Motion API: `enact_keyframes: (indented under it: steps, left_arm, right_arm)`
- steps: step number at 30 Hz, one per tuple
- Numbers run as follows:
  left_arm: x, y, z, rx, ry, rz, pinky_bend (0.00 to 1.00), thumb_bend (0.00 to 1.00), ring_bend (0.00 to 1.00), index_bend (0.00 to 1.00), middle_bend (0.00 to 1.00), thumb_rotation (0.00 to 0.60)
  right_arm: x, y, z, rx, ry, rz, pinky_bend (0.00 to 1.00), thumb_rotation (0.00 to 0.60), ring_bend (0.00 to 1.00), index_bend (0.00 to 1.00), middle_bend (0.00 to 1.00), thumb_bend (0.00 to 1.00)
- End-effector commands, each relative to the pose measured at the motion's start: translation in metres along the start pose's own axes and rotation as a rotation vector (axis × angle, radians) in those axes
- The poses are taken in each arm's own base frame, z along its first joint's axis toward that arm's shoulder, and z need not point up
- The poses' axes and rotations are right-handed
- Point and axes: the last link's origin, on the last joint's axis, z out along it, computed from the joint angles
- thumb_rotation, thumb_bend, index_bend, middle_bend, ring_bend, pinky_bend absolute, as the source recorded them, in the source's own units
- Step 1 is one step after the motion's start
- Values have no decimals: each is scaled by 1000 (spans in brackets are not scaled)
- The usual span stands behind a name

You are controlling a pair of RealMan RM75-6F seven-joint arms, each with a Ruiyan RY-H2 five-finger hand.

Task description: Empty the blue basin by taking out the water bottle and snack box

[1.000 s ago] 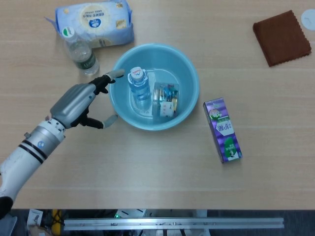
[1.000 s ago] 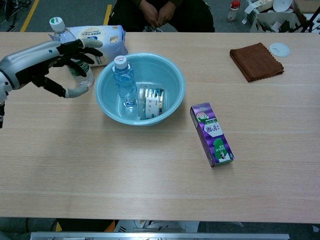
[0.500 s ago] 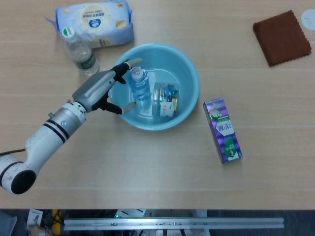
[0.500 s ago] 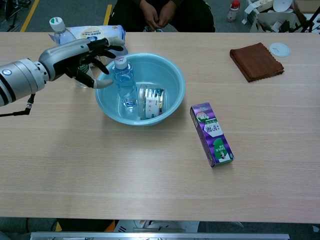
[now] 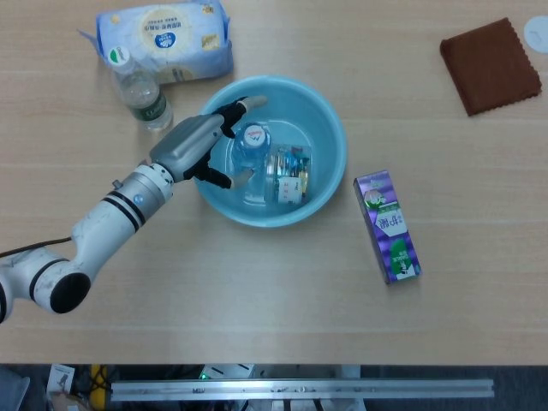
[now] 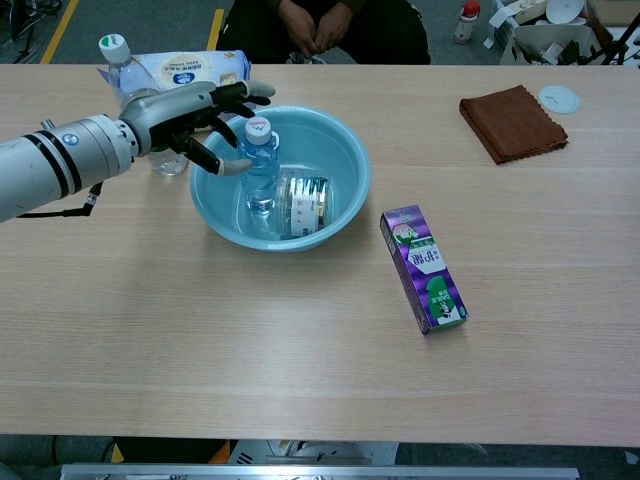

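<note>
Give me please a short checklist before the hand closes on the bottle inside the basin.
1. Left hand beside the bottle, fingers spread: ok.
2. Bottle upright: not ok, it tilts.
3. Firm grip on the bottle: cannot tell.
4. Snack box apart from the fingers: ok.
5. Second bottle outside the basin not in the way: ok.
6. Right hand in view: not ok.

Left robot hand (image 5: 208, 145) reached over blue basin (image 5: 330, 128) rim, fingers spread around water bottle (image 5: 250, 147), tilted. Snack box (image 5: 287, 175) lying beside bottle inside basin.
</note>
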Motion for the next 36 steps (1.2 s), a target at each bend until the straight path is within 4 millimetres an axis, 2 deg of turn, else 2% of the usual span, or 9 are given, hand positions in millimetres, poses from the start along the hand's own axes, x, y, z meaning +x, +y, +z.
enact_keyframes:
  steps: [1, 9, 20, 23, 27, 30, 36]
  left_arm:
    - [-4, 0, 10, 10, -11, -14, 270, 314, 90, 0, 54, 569]
    - [-12, -3, 29, 39, -32, -23, 270, 314, 90, 0, 54, 566]
    - [-22, -7, 39, 58, -38, -46, 277, 314, 100, 2, 78, 572]
    - [-22, -7, 40, 57, -31, -49, 297, 314, 123, 55, 125, 586]
    - [-21, -6, 41, 58, -21, -63, 346, 314, 213, 158, 224, 600]
    - [-21, -8, 42, 66, -22, -57, 359, 314, 240, 209, 255, 600]
    - [-24, -11, 44, 73, -29, -63, 391, 314, 251, 229, 274, 600]
  right_arm:
    - [-1, 1, 0, -3, -2, 1, 396, 600, 317, 323, 331, 30]
    - [-3, 5, -2, -16, -15, 2, 395, 600, 317, 323, 332, 31]
    - [-4, 8, -3, -24, -19, 4, 396, 600, 317, 323, 333, 31]
    - [-5, 9, -3, -27, -20, 5, 396, 600, 317, 323, 334, 31]
    - [-6, 9, -3, -29, -21, 8, 396, 600, 317, 323, 334, 30]
    - [-7, 10, -3, -31, -23, 10, 395, 600, 317, 323, 334, 31]
    - [-6, 12, -3, -36, -22, 9, 396, 600, 317, 323, 334, 31]
